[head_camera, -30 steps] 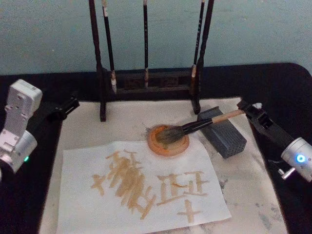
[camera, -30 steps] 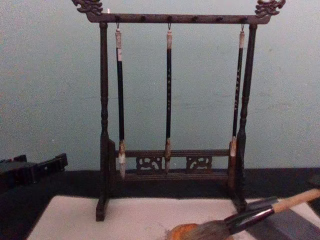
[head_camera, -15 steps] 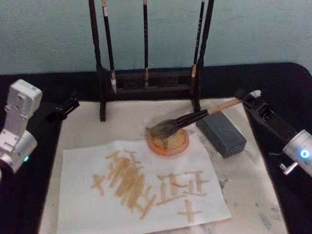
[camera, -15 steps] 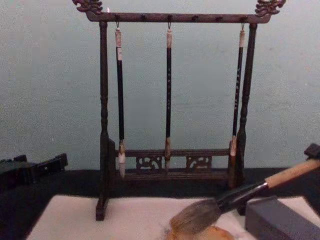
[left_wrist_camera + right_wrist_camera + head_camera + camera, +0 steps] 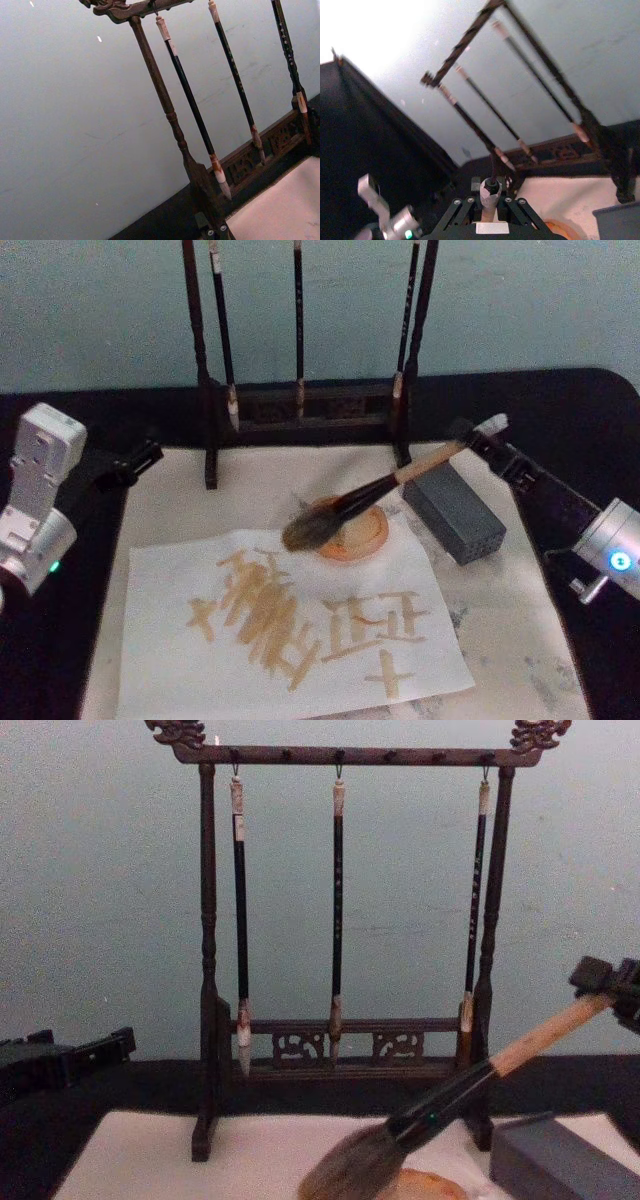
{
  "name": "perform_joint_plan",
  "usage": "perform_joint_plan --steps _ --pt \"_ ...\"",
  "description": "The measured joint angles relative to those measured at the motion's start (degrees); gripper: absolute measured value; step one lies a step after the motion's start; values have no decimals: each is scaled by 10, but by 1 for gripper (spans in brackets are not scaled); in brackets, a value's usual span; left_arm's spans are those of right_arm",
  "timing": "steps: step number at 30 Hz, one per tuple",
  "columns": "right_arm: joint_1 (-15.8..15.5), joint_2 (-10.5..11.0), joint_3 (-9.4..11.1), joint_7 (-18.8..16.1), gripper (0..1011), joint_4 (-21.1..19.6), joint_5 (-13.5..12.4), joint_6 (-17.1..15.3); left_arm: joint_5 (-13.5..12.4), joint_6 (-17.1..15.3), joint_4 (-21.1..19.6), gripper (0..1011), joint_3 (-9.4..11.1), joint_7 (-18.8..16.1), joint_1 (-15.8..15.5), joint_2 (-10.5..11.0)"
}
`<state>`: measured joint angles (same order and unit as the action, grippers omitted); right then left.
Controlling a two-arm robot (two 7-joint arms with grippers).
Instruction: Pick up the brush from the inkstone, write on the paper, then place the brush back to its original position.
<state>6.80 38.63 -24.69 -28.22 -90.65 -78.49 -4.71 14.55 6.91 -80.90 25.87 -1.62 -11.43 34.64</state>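
My right gripper is shut on the pale wooden handle of the brush, near its white end. The brush hangs tilted, and its bushy bristles hover over the left rim of the round orange inkstone, by the paper's far edge. From the chest view the brush slants down from the gripper to the inkstone. The white paper lies in front, carrying ochre brush strokes. My left gripper is parked at the left, off the mat.
A dark wooden rack with three thin hanging brushes stands behind the inkstone. A grey block lies right of the inkstone, under the brush handle. A beige mat covers the black table.
The right gripper rose and moved left, lifting the brush off the grey block and inkstone. The bristles swung left toward the paper's far edge. The left arm stayed still.
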Motion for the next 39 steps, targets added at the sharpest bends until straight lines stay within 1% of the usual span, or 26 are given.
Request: perform_joint_plan --steps 1,4,5,7,8,10,11,14,15,18,24,33,39 --pt "-2 8 -5 8 168 -16 21 6 0 0 0 1002 0 0 0 0" --pt "-3 19 -12 23 168 -37 54 12 0 0 0 1002 0 0 0 0" --pt "-3 25 -16 34 168 -49 76 12 0 0 0 1002 0 0 0 0" --pt "-2 30 -19 41 168 -59 93 12 0 0 0 1002 0 0 0 0" --pt "-1 35 -23 47 168 -68 110 11 0 0 0 1002 0 0 0 0" --pt "-1 39 -27 52 168 -77 126 10 0 0 0 1002 0 0 0 0" --pt "0 43 -31 56 168 -86 145 9 0 0 0 1002 0 0 0 0" --pt "2 48 -39 58 168 -99 172 8 0 0 0 1002 0 0 0 0" --pt "2 49 -42 58 168 -106 186 8 0 0 0 1002 0 0 0 0" --pt "3 49 -47 56 168 -114 203 7 0 0 0 1002 0 0 0 0" --pt "1 41 -52 46 168 -124 216 4 0 0 0 1002 0 0 0 0" --pt "1 20 -62 42 168 -130 242 -4 0 0 0 1002 0 0 0 0" --pt "4 4 -69 40 168 -123 258 -12 0 0 0 1002 0 0 0 0"
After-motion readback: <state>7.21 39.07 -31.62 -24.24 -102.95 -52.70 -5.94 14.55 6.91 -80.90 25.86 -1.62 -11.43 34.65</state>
